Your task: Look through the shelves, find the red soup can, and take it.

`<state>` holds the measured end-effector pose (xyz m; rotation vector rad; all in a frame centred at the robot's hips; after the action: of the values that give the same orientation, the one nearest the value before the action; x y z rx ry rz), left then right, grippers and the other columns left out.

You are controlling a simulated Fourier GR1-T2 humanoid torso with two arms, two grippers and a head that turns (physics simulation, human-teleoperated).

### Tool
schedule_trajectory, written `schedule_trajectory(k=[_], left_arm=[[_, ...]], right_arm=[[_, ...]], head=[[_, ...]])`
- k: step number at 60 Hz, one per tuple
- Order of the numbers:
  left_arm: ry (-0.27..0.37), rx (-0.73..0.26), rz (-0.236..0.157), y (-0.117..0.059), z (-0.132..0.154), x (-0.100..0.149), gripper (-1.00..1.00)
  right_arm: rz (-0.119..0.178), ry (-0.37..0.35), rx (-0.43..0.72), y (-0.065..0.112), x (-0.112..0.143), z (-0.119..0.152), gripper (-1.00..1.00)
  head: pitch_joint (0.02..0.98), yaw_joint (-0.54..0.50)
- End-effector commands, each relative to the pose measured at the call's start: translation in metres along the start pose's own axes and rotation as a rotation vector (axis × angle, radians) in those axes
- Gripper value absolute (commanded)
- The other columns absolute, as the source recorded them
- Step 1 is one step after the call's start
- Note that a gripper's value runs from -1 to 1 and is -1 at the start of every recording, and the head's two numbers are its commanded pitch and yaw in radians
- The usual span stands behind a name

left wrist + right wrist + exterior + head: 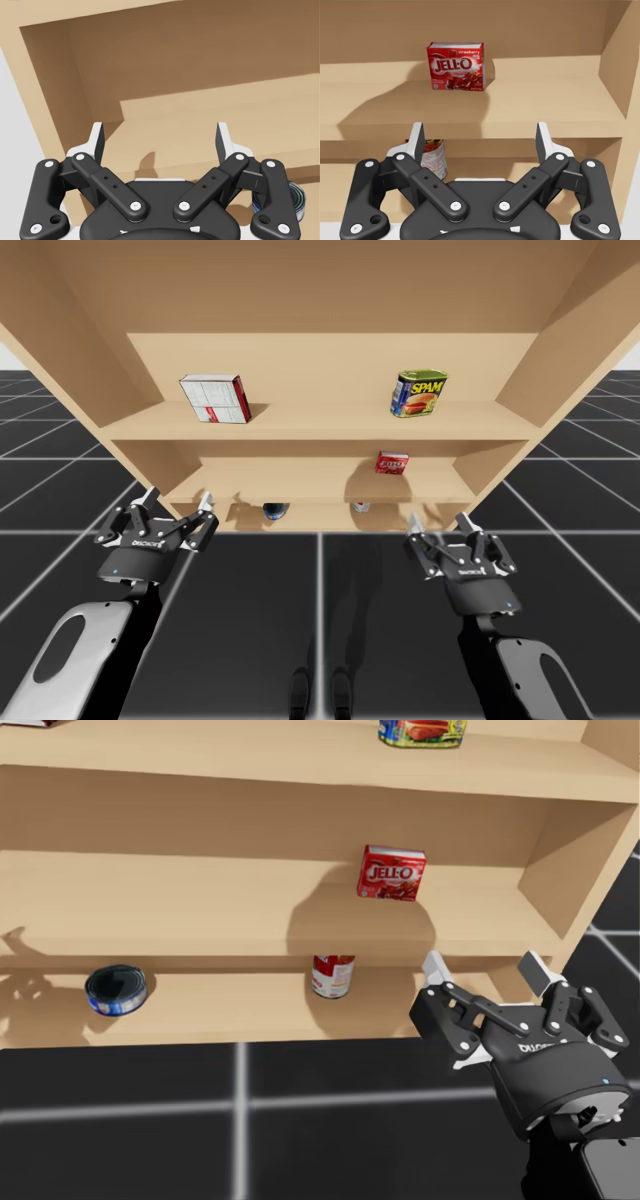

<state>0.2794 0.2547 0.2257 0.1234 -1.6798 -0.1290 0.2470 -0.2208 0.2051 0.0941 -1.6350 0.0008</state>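
Note:
The red soup can (333, 975) stands upright on the lowest shelf, and the high view shows it as a small shape (361, 506) under the middle board. My right gripper (484, 970) hangs open in front of that shelf, to the can's right and apart from it. In the right wrist view the soup can (434, 157) peeks out past one finger of the right gripper (480, 142), with nothing between the fingers. My left gripper (178, 500) is open at the shelf's left end. The left wrist view has the left gripper (160, 142) facing bare shelf boards.
A red box (391, 872) stands on the middle shelf above the soup can. A blue can (116, 990) stands upright on the lowest shelf at left. On the top shelf are a white and red box (215, 398) and a blue and yellow can (418, 393).

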Motion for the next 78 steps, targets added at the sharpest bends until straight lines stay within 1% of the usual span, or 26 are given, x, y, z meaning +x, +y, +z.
schedule_trajectory(k=[1,2,5,7,10,12,16,19,21,26,28,32,37,40,44,47,49,50,53,56,59,70,71,72,75,78], left_arm=[[0.002,0.003,-0.003,0.001,0.0,-0.001,-1.0],[0.002,0.004,-0.004,0.001,0.0,-0.001,-1.0],[0.002,0.003,-0.004,0.0,0.0,-0.001,-1.0],[0.002,0.003,-0.006,0.0,0.0,-0.001,-1.0],[0.002,0.003,-0.006,0.0,-0.001,-0.001,-1.0],[0.003,0.002,-0.006,0.0,-0.001,-0.002,-1.0],[0.002,0.002,-0.007,0.0,-0.001,-0.002,-1.0],[0.001,0.002,-0.008,0.0,-0.001,-0.002,-1.0],[0.0,0.003,-0.01,0.0,-0.001,-0.002,-1.0],[-0.001,0.005,-0.011,0.0,-0.001,-0.002,-1.0],[-0.001,0.004,-0.012,0.0,-0.001,-0.002,-1.0],[-0.001,0.005,-0.013,0.0,-0.001,-0.002,-1.0],[-0.001,0.006,-0.014,0.0,-0.001,-0.002,-1.0],[-0.001,0.006,-0.014,0.0,-0.001,-0.002,-1.0],[-0.001,0.005,-0.014,0.0,0.0,-0.002,-1.0],[-0.002,0.005,-0.013,0.001,0.0,-0.002,-1.0],[-0.002,0.006,-0.013,0.001,0.0,-0.002,-1.0],[-0.002,0.006,-0.013,0.001,0.0,-0.002,-1.0],[-0.002,0.007,-0.013,0.001,0.0,-0.002,-1.0],[-0.003,0.007,-0.012,0.001,0.0,-0.001,-1.0],[-0.003,0.007,-0.011,0.001,0.0,-0.001,-1.0],[-0.003,0.006,-0.01,0.001,-0.001,-0.001,-1.0],[-0.004,0.007,-0.009,0.001,0.0,-0.001,-1.0],[-0.004,0.007,-0.009,0.002,0.0,-0.001,-1.0],[-0.004,0.007,-0.009,0.002,0.0,-0.001,-1.0],[-0.004,0.007,-0.009,0.002,0.0,-0.001,-1.0]], right_arm=[[0.04,0.054,-0.011,0.005,-0.023,0.001,-1.0],[0.075,0.051,-0.019,0.006,-0.026,0.0,-1.0],[0.091,0.058,-0.03,0.007,-0.03,-0.002,-1.0],[0.127,0.065,-0.037,0.008,-0.035,-0.005,-1.0],[0.138,0.077,-0.03,0.01,-0.04,-0.008,-1.0],[0.132,0.089,-0.021,0.011,-0.042,-0.01,-1.0],[0.133,0.104,-0.007,0.015,-0.048,-0.016,-1.0],[0.109,0.126,0.007,0.018,-0.052,-0.022,-1.0],[0.105,0.136,0.015,0.02,-0.056,-0.026,-1.0],[0.101,0.146,0.031,0.025,-0.061,-0.034,-1.0],[0.107,0.151,0.037,0.028,-0.064,-0.038,-1.0],[0.099,0.169,0.048,0.032,-0.068,-0.045,-1.0],[0.11,0.177,0.059,0.038,-0.071,-0.055,-1.0],[0.108,0.183,0.062,0.041,-0.073,-0.061,-1.0],[0.123,0.171,0.058,0.044,-0.079,-0.07,-1.0],[0.11,0.177,0.058,0.046,-0.084,-0.075,-1.0],[0.121,0.17,0.055,0.047,-0.087,-0.079,-1.0],[0.12,0.171,0.054,0.047,-0.088,-0.08,-1.0],[0.107,0.182,0.058,0.049,-0.09,-0.084,-1.0],[0.122,0.183,0.056,0.05,-0.092,-0.09,-1.0],[0.115,0.189,0.057,0.05,-0.092,-0.093,-1.0],[0.129,0.203,0.06,0.058,-0.098,-0.109,-1.0],[0.128,0.205,0.06,0.058,-0.098,-0.11,-1.0],[0.12,0.212,0.059,0.06,-0.098,-0.113,-1.0],[0.129,0.212,0.061,0.062,-0.098,-0.117,-1.0],[0.126,0.22,0.06,0.063,-0.1,-0.122,-1.0]], head=[[0.702,-0.16],[0.703,-0.16],[0.705,-0.16],[0.708,-0.17],[0.708,-0.17],[0.708,-0.17],[0.709,-0.17],[0.71,-0.17],[0.709,-0.17],[0.709,-0.17],[0.71,-0.17],[0.709,-0.18],[0.71,-0.18],[0.711,-0.18],[0.712,-0.18],[0.711,-0.19],[0.709,-0.19],[0.709,-0.19],[0.709,-0.18],[0.708,-0.18],[0.709,-0.18],[0.707,-0.18],[0.707,-0.18],[0.706,-0.18],[0.706,-0.18],[0.709,-0.18]])
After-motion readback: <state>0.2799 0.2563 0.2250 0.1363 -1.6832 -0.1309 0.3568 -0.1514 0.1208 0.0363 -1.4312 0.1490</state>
